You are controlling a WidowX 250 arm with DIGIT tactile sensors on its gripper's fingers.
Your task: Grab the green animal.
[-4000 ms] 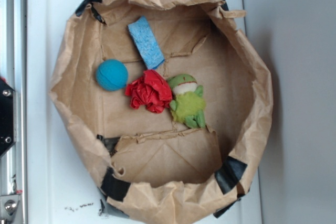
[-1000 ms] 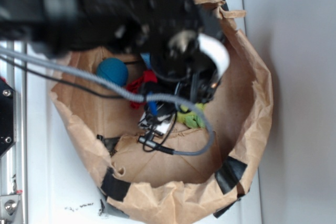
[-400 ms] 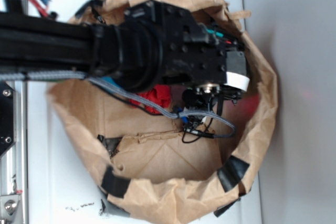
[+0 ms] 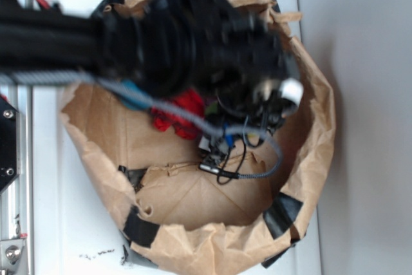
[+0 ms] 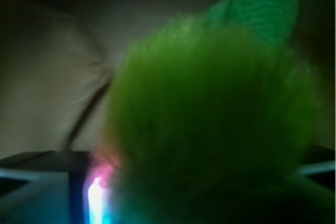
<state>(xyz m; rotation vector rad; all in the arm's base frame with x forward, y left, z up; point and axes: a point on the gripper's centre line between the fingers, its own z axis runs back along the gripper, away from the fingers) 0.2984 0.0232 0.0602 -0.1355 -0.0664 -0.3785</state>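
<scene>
Green animal [image 5: 210, 114] fills the wrist view, right at the pincer [image 4: 248, 120] inside the paper bag [image 4: 309, 159], beside the red cloth ball [image 4: 183, 111]; pincer state cannot tell; best to centre on the fuzzy body, avoiding red cloth.

bag [image 4: 309, 127]: on the table [image 4: 58, 223], open at the top
arm [image 4: 129, 43]: comes from the left, over the bag
cloth ball [image 4: 183, 111]: in the bag, partly under the arm
frog [image 5: 210, 119]: just before the wrist camera, fills most of its view
</scene>
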